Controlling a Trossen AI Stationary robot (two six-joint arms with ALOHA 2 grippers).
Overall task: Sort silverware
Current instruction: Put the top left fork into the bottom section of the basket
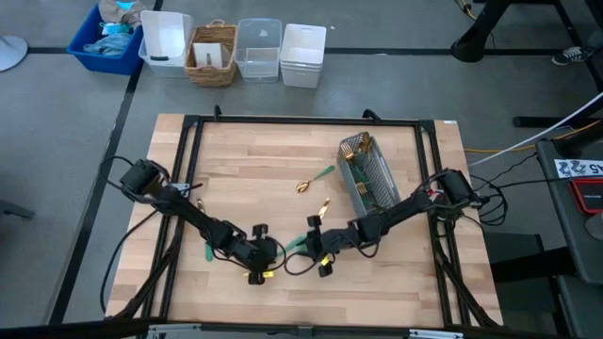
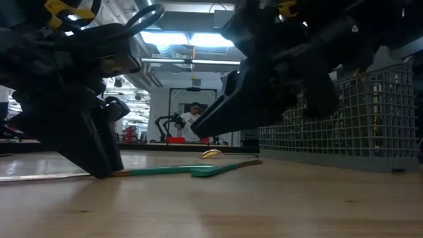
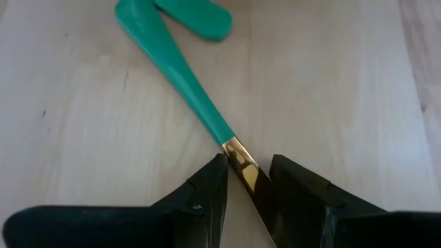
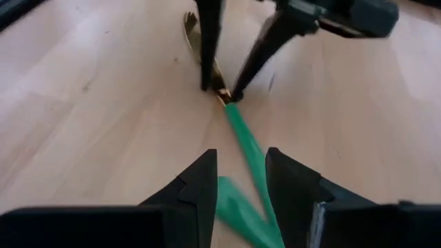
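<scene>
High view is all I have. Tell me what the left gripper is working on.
Observer: In the left wrist view, the left gripper is down at the table, open, with its fingers either side of the gold neck of a teal-handled utensil.

Operator: Now report the right gripper.

Observer: In the right wrist view, the right gripper is open and hovers above the teal handle of that same utensil, near its far end.

Operator: Confirm nothing else is tangled with it.

Observer: A second teal handle lies right at the end of the first; I cannot tell whether they overlap.

Operator: Check that it is off the wood.

Observer: It is not. The low view shows it lying flat on the tabletop.
</scene>
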